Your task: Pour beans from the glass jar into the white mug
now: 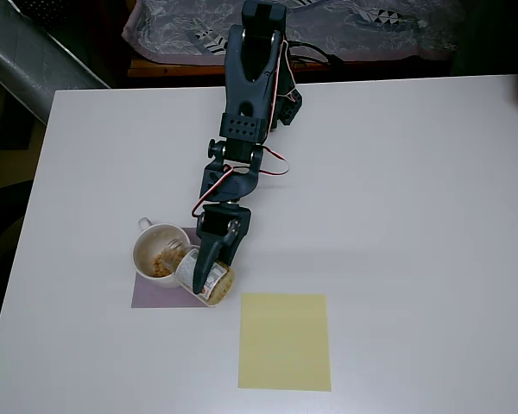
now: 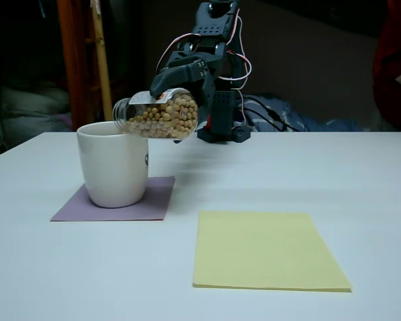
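Jaws clamped around glass jar (image 2: 159,115), jar lying near-horizontal, mouth pointing left over white mug (image 2: 113,164)

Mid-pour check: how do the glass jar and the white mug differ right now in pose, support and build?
The glass jar lies tipped nearly sideways with its mouth over the rim; the white mug stands upright. The jar is held aloft in the gripper; the mug rests on a purple mat. The jar is clear and narrower; the mug opaque and wider. Both hold beans.

Even, fairly bright light falls on the white rectangular table (image 1: 397,216) in the overhead view; in the fixed view the background behind it is dark, shadows upon it are faint, and both pictures look slightly soft
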Action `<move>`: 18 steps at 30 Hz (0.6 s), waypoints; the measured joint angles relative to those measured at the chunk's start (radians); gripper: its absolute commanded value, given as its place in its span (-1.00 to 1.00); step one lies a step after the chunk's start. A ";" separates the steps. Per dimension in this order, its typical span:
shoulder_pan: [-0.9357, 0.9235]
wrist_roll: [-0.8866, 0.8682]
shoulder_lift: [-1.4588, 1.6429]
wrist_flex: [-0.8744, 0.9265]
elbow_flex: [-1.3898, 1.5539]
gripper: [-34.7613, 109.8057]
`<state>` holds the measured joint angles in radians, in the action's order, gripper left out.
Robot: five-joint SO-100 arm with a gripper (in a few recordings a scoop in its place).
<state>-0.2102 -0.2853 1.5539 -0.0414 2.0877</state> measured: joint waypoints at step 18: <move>-0.006 -0.069 -0.018 0.017 -0.038 -0.52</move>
<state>-0.2163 -0.3543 1.5355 -0.0245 2.0494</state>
